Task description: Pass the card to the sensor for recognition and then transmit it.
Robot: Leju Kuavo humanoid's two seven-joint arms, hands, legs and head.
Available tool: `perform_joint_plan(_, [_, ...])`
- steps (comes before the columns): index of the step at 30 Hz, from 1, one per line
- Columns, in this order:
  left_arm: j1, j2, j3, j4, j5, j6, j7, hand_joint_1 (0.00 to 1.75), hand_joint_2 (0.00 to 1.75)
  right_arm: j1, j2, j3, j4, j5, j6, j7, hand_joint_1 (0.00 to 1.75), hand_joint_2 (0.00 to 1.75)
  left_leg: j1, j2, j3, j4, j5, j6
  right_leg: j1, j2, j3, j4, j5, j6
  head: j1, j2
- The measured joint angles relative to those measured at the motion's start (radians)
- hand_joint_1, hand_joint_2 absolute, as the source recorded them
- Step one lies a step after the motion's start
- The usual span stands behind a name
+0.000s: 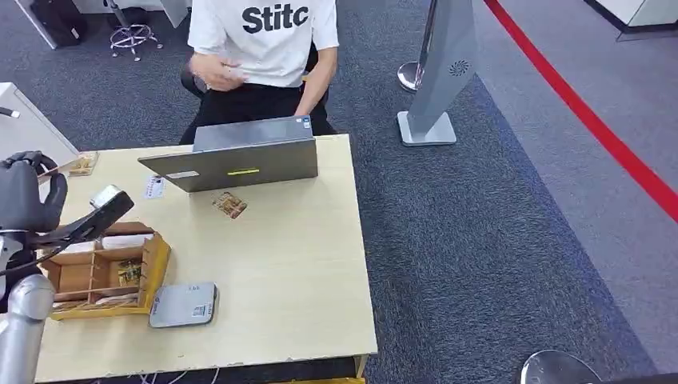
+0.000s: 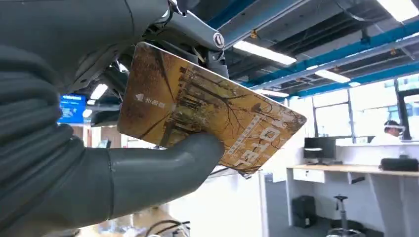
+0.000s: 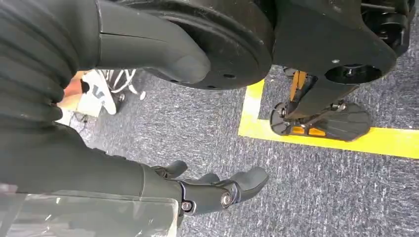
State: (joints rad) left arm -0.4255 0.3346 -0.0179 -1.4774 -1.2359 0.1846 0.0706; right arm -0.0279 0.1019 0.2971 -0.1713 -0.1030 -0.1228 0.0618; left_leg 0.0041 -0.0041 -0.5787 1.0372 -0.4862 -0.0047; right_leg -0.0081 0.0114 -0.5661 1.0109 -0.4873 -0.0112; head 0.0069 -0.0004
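The card [image 2: 197,111], brown and gold with a tree picture, sits pinched in the left hand [image 2: 74,148], the thick thumb [image 2: 168,165] pressing on its face and darker fingers behind it. That hand [image 1: 30,192] is raised at the table's [image 1: 296,264] left edge, above a wooden box [image 1: 104,276]. The right hand [image 3: 212,190] hangs low over grey carpet [image 3: 306,197], fingers loosely apart, holding nothing. Another card [image 1: 229,205] lies near the laptop [image 1: 240,156].

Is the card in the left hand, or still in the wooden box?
In the hand: the left hand pinches the card between thumb and fingers, raised off the table.
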Motion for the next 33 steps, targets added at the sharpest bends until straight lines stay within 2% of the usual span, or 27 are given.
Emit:
perform_joint_plan(4, [-0.037, 0.007, 0.000, 0.056, -0.016, 0.000, 0.000, 1.75, 1.75, -0.001, 0.000, 0.003, 0.000, 0.000, -0.001, -0.003, 0.00, 1.75, 0.000, 0.000, 0.000, 0.000, 0.000, 0.000, 0.000, 0.001, 0.000, 0.000, 0.000, -0.001, 0.000, 0.000])
perform_joint_plan(12, [-0.061, 0.003, -0.009, 0.089, -0.022, 0.005, 0.000, 1.75, 1.75, -0.002, 0.000, 0.004, 0.000, -0.003, -0.002, -0.005, 0.00, 1.75, 0.000, 0.000, 0.000, 0.000, 0.000, 0.000, 0.000, 0.001, -0.001, 0.000, 0.000, -0.001, 0.000, 0.000])
perform_joint_plan(17, [-0.072, -0.012, -0.027, 0.089, 0.003, 0.038, -0.032, 1.75, 1.75, -0.002, 0.000, 0.003, 0.000, -0.008, -0.005, -0.003, 0.00, 1.75, 0.000, 0.000, 0.000, 0.000, 0.000, 0.000, 0.000, 0.001, 0.000, 0.000, 0.000, -0.001, 0.000, 0.000])
perform_joint_plan(18, [-0.072, -0.015, -0.031, 0.087, 0.005, 0.043, -0.039, 1.40, 1.75, -0.002, 0.000, 0.003, 0.000, -0.012, -0.005, -0.002, 0.00, 1.75, 0.000, 0.000, 0.000, 0.000, 0.000, 0.000, 0.000, 0.001, -0.001, 0.000, 0.000, 0.000, 0.000, 0.000])
perform_joint_plan(19, [-0.071, -0.019, -0.035, 0.081, 0.007, 0.050, -0.047, 0.30, 1.75, -0.002, 0.000, 0.003, 0.000, -0.014, -0.005, 0.000, 0.00, 1.75, 0.000, 0.000, 0.000, 0.000, 0.000, 0.000, 0.000, 0.001, -0.001, 0.000, 0.000, 0.000, 0.000, 0.000])
perform_joint_plan(23, [-0.066, -0.036, -0.056, 0.037, 0.044, 0.067, -0.075, 0.30, 1.75, -0.002, 0.000, 0.003, 0.000, -0.019, -0.004, 0.001, 0.00, 1.75, 0.000, 0.000, -0.001, 0.000, 0.000, 0.000, 0.000, 0.001, 0.000, 0.000, 0.000, 0.000, 0.000, 0.000])
perform_joint_plan(24, [-0.065, -0.042, -0.059, 0.024, 0.054, 0.068, -0.079, 0.00, 1.75, -0.002, 0.000, 0.003, 0.000, -0.019, -0.004, 0.000, 0.00, 1.75, 0.000, 0.000, -0.001, 0.000, 0.000, 0.000, 0.000, 0.001, 0.000, 0.000, 0.000, 0.000, 0.000, 0.000])
perform_joint_plan(33, [-0.028, -0.066, -0.075, -0.075, 0.135, 0.068, -0.119, 0.00, 1.75, -0.001, 0.000, 0.003, 0.000, -0.019, -0.003, -0.009, 0.00, 1.75, 0.000, 0.000, -0.001, 0.000, 0.000, 0.000, 0.000, 0.001, -0.001, 0.000, 0.000, 0.000, 0.000, 0.000])
